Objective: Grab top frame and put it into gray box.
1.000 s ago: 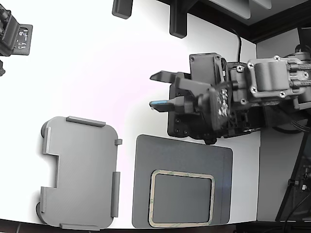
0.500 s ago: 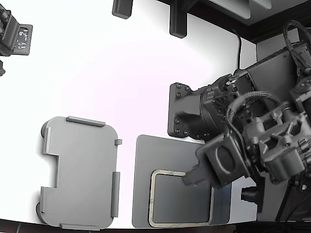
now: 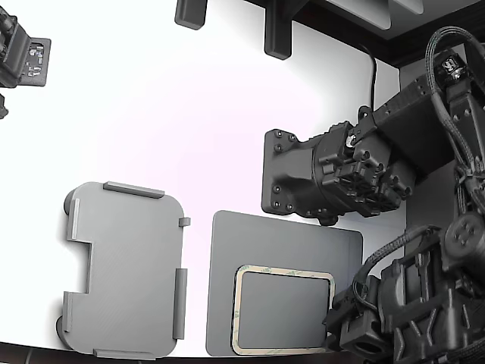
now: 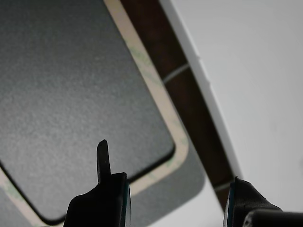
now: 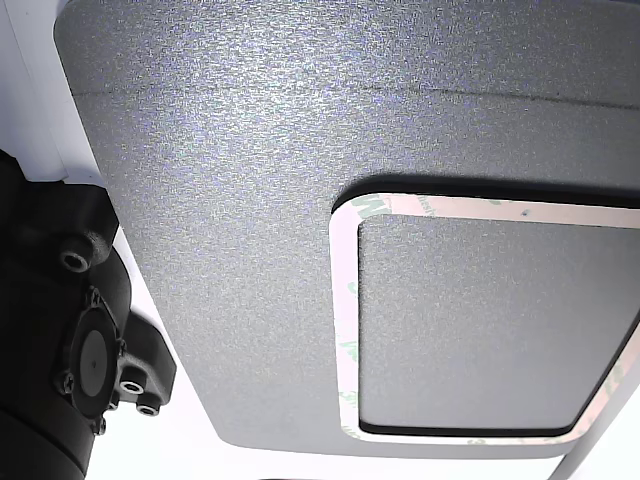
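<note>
The top frame (image 3: 284,271) is a thin pale ring lying flat on a dark gray mat (image 3: 258,243) near the table's front edge. The light gray box (image 3: 125,258) stands to the left of the mat in the exterior view, with nothing in it. My arm (image 3: 409,303) hangs over the mat's right end there, and its fingers are hard to make out. In the wrist view my gripper (image 4: 175,203) is open above a rounded corner of the frame (image 4: 156,90), holding nothing. The other view shows the frame (image 5: 345,330) untouched on the mat (image 5: 220,200).
A black arm base (image 3: 292,178) sits just behind the mat. Two dark posts (image 3: 276,34) stand at the table's back, and a black device (image 3: 23,57) sits at the far left. The table's edge and a brown strip (image 4: 189,94) run right beside the frame.
My arm has swung from above the table beside the black base down to the mat's right end. The frame, mat and box have not moved.
</note>
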